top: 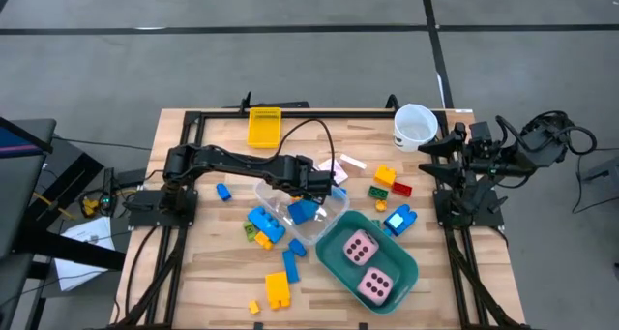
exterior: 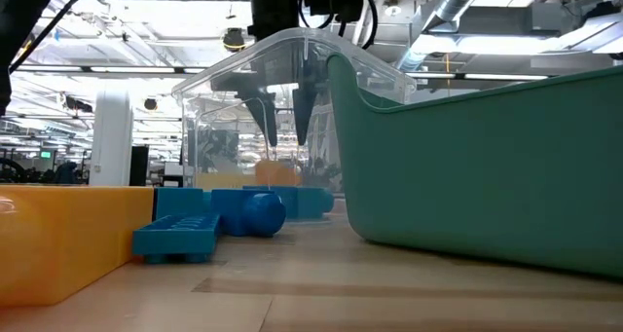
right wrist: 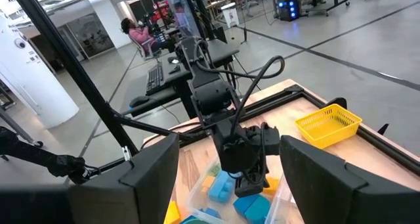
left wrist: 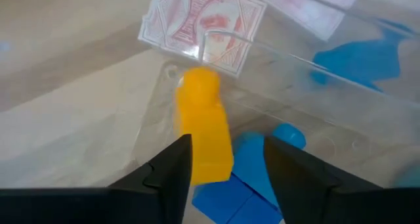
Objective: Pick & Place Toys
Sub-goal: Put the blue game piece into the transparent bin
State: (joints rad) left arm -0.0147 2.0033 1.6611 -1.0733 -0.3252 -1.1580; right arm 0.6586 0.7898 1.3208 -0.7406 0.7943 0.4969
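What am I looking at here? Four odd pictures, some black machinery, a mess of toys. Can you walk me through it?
It is one moment seen by four cameras: one above the wooden table, one at table height, and one on each wrist of two dark robot arms. The left gripper reaches into a clear plastic box. Its jaws stand open astride a yellow brick that rests on blue bricks, with no grip showing. The right gripper waits open at the table's right edge. Also there: a teal tub holding two pink dice, a white cup, a yellow basket and scattered bricks.
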